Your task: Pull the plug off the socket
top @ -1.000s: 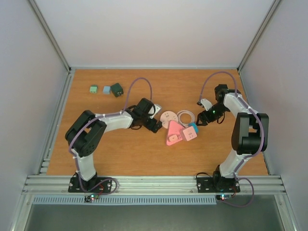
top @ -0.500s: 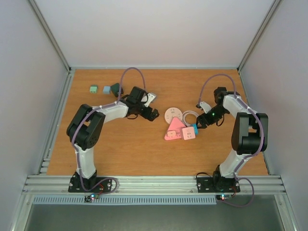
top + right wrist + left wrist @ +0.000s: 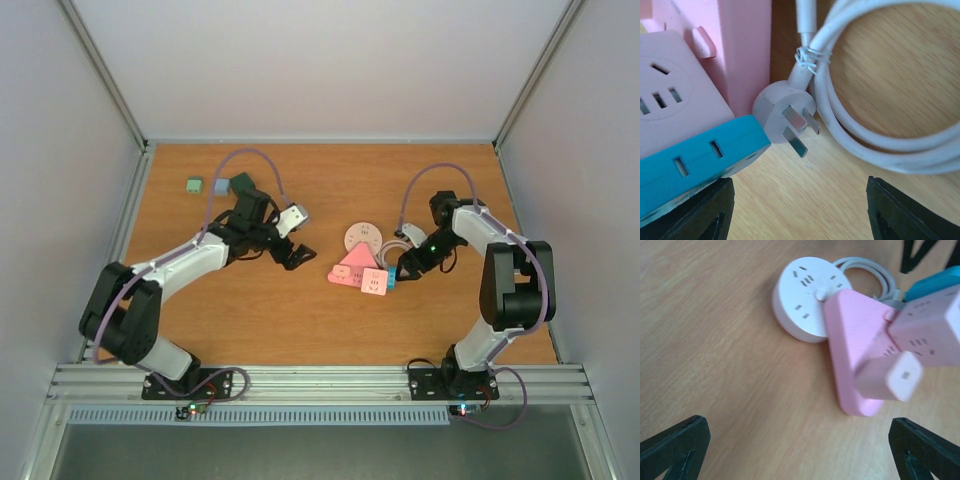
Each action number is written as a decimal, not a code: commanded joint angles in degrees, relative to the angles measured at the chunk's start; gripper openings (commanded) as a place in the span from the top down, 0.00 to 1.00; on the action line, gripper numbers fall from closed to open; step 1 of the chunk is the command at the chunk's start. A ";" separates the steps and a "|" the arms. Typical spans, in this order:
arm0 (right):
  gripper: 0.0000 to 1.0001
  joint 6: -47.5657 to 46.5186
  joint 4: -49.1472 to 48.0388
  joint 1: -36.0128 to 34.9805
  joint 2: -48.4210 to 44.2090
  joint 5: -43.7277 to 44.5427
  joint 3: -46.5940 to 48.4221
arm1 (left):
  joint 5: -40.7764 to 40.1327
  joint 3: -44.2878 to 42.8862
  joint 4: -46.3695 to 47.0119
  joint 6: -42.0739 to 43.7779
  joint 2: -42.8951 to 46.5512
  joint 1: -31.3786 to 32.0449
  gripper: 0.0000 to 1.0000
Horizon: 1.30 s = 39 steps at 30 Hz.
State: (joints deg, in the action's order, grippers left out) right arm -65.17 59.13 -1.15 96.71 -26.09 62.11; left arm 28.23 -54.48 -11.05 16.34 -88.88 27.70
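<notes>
Well inside table [image 3: 250, 320] edges, plug [image 3: 782, 112] beside socket [image 3: 852, 335], left hand [image 3: 297, 240], right hand [image 3: 398, 257] agape, empty.

Left wrist view: small pink adapter [image 3: 890, 377] blurred, edges smeared. Blue block [image 3: 937, 282] cut by right edge. Left hand [image 3: 797, 422]: only dark fingertips [image 3: 677, 442] in frame, rest off bottom edge. Right wrist view: white cable [image 3: 900, 150] loop cut at top and right; pink socket [image 3: 745, 45] cut at top. Plug [image 3: 785, 112] too small to find in top view.
</notes>
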 commanded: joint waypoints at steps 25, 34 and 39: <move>0.02 5.91 -8.45 -9.47 -11.88 -4.77 4.49 | 8.77 7.72 -3.64 36.29 10.45 -0.11 0.04; 0.02 11.11 -17.68 -20.65 -22.01 -0.89 -3.78 | 8.20 10.62 -2.81 36.22 12.80 -0.11 0.00; 0.01 11.60 -20.97 -25.26 -23.01 3.74 -6.52 | 7.16 11.46 -1.49 34.92 13.64 -0.11 0.00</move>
State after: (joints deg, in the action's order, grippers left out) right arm -55.24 43.07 -23.59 74.70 -26.79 56.93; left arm 35.53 -44.10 -15.49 51.13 -77.17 27.70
